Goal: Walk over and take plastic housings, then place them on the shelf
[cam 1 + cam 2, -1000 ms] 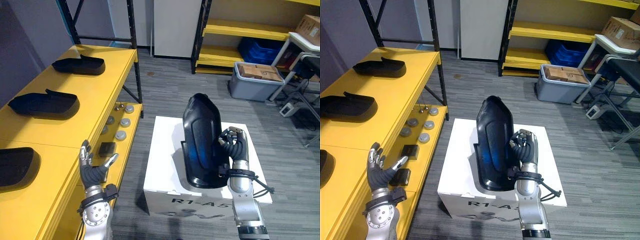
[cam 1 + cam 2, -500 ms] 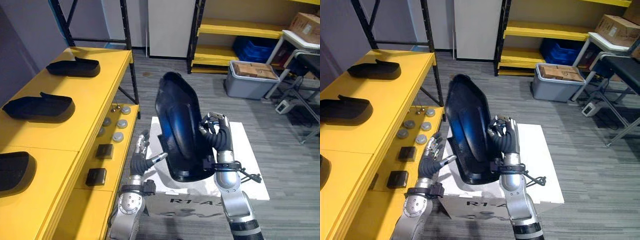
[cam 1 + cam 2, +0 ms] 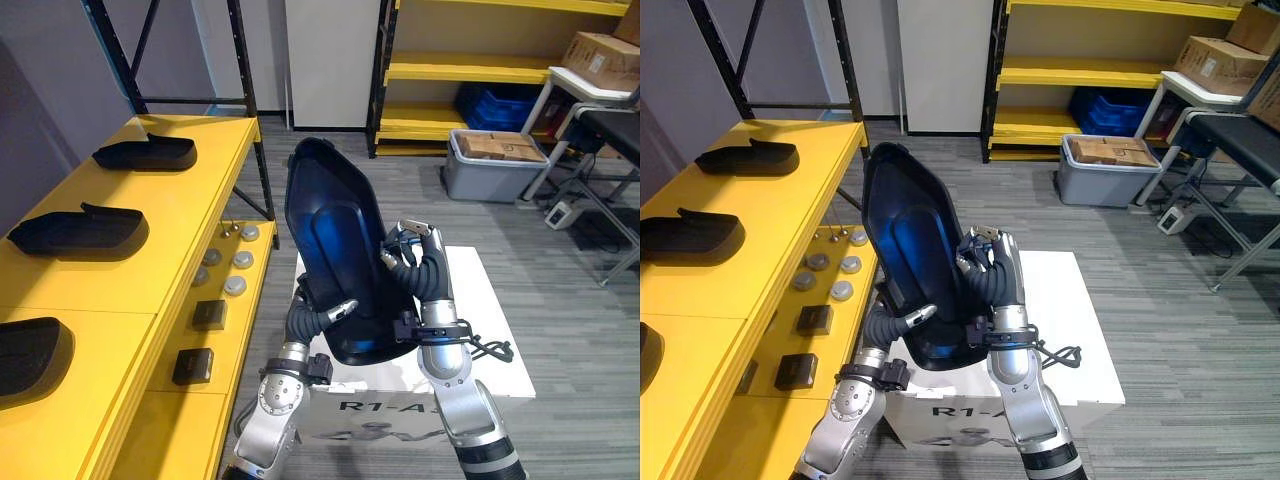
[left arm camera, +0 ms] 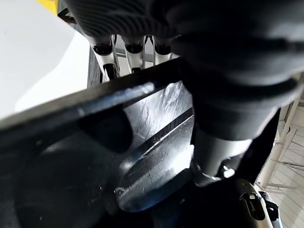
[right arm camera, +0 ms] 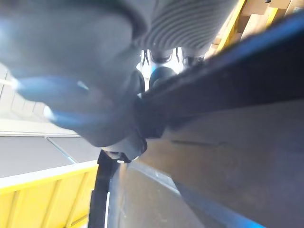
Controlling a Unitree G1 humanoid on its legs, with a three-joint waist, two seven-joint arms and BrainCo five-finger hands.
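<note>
A large black plastic housing [image 3: 335,245] stands upright above the white box [image 3: 490,340], hollow side facing me. My right hand [image 3: 418,268] has its fingers curled round the housing's right edge. Low on the left edge, my left hand [image 3: 318,315] pinches the rim, thumb on the inner face. The left wrist view shows the fingers [image 4: 135,52] behind the housing's rim [image 4: 142,156]. The right wrist view shows the right hand [image 5: 95,71] clamped on the housing's edge [image 5: 237,142]. Three more black housings [image 3: 147,152] [image 3: 78,228] [image 3: 30,355] lie on the yellow shelf [image 3: 190,215] at the left.
Round grey discs [image 3: 235,285] and small black blocks [image 3: 192,365] sit on the shelf's lower ledge. A black upright [image 3: 250,120] stands at the shelf's far corner. A grey bin of cardboard [image 3: 495,160], a yellow rack [image 3: 470,70] and a black-framed table [image 3: 600,130] stand at the back right.
My left hand swung in from beside the yellow shelf and took hold of the housing's lower left edge. The housing rose higher over the white box. The camera shifted.
</note>
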